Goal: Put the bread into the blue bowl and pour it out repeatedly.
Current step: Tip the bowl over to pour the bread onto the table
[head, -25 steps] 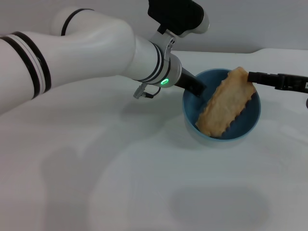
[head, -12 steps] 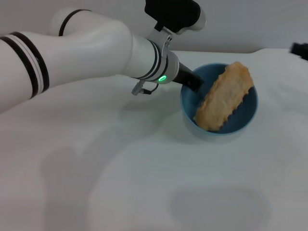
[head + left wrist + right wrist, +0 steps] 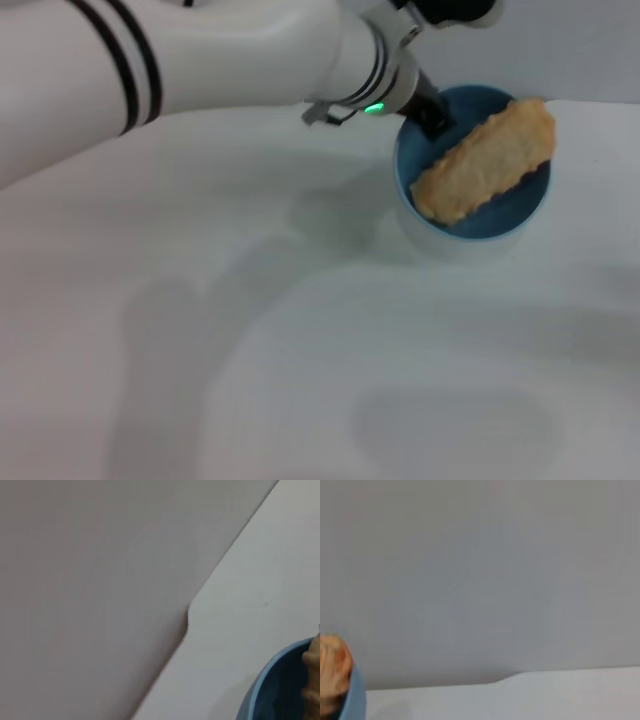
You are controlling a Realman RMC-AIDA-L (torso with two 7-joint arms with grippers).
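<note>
The white table (image 3: 300, 350) lies bare around the blue bowl (image 3: 440, 228). The left gripper (image 3: 432, 115) has dark fingers pinching the bowl's rim. Just beside them the bread (image 3: 485, 160) leans in the bowl, pale underside up, its long axis slanting up over the far rim.

Left hand (image 3: 432, 118) low, far forward.

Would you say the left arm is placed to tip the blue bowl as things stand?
Probably yes: the left gripper is already at the blue bowl's far-left rim, with the bread lying across the bowl and nothing between.
</note>
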